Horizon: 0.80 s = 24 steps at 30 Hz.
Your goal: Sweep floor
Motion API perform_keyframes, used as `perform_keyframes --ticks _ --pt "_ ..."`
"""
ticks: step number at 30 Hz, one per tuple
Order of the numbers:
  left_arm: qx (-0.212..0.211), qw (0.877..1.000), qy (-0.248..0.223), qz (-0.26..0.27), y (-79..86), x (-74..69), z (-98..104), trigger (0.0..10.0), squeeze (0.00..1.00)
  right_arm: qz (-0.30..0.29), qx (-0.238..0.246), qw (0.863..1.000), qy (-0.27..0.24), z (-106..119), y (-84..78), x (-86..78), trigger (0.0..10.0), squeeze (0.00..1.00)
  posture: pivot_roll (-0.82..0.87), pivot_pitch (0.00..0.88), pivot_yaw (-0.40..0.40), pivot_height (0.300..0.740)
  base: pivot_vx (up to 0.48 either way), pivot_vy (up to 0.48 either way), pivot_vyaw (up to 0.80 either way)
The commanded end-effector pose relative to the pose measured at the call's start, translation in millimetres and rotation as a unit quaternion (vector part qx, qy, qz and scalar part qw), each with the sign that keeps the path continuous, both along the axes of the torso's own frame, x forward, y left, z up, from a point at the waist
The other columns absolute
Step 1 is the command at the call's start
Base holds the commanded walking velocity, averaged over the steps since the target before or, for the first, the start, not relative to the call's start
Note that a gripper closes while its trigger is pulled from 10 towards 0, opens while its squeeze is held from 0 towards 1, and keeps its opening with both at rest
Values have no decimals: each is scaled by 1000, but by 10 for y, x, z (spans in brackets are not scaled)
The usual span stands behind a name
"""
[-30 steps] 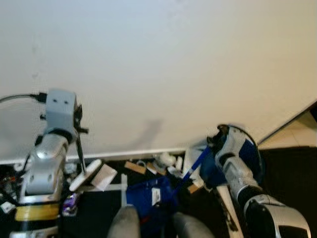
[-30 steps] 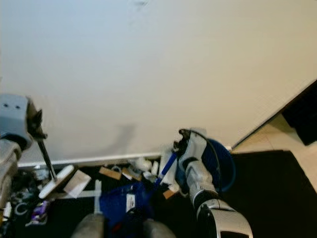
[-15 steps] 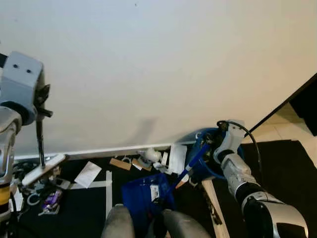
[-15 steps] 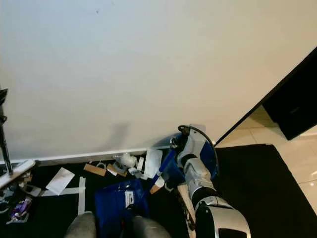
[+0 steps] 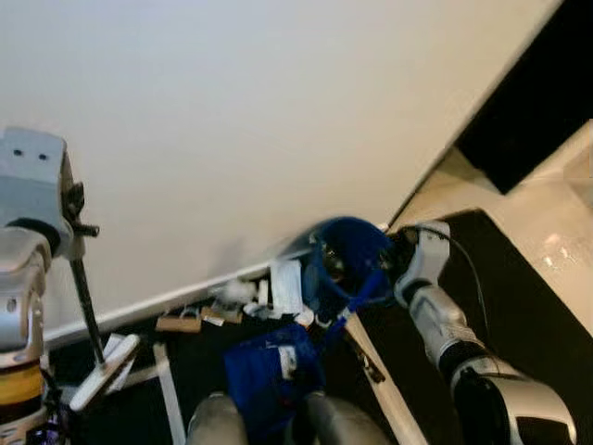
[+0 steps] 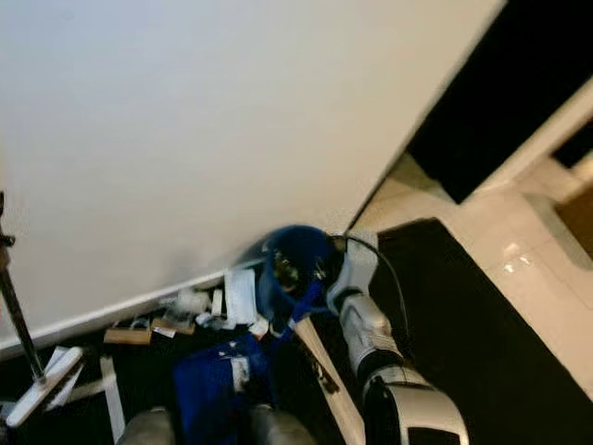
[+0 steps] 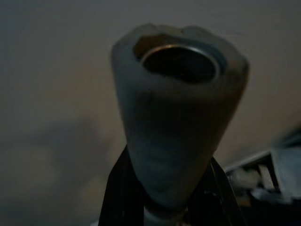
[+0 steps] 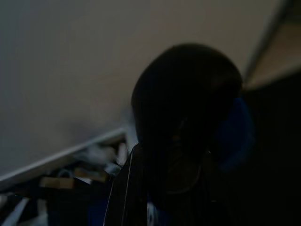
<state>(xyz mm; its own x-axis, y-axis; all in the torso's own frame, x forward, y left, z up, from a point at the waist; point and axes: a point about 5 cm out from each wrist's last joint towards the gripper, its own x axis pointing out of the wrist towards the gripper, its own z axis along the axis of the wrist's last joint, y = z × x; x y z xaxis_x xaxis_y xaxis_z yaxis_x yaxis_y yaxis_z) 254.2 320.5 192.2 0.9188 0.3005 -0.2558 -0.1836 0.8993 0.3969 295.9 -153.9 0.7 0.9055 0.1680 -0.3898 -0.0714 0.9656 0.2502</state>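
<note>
My left tool (image 7: 164, 207) is clamped on the broom handle (image 5: 85, 301); my right tool (image 8: 164, 188) grips the blue dustpan (image 5: 273, 375) handle beside wall-side litter (image 5: 236, 295).

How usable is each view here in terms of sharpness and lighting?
Left and right eye views: soft but readable, the scene tilted, litter along the baseboard blurry. Left wrist view: dim, the grey handle end close up and out of focus. Right wrist view: very dark, a black blob against the wall.
</note>
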Motion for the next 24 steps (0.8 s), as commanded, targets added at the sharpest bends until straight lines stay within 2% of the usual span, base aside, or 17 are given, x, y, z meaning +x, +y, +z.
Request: perform_keyframes --ticks 1,6,15,17,24 --pt "26 999 -19 4 -24 -10 106 10000 0 18 1 1000 -1 14 50 17 10000 0 267 5 -196 740 0 0 0" --pt "35 999 -8 28 28 -54 88 10000 0 26 -3 1000 3 10 61 18 10000 0 271 7 -206 740 0 480 0" --pt "39 999 -5 28 20 -62 88 10000 0 32 -4 999 5 17 77 29 10000 0 275 9 -207 740 0 480 0" --pt "40 999 -19 22 -1 -51 108 10000 0 32 -4 999 6 17 76 29 10000 0 275 10 -207 740 0 480 0" --pt "23 999 -27 7 -82 -32 62 10000 0 34 -3 999 8 5 82 17 10000 0 275 11 -206 740 0 0 0"
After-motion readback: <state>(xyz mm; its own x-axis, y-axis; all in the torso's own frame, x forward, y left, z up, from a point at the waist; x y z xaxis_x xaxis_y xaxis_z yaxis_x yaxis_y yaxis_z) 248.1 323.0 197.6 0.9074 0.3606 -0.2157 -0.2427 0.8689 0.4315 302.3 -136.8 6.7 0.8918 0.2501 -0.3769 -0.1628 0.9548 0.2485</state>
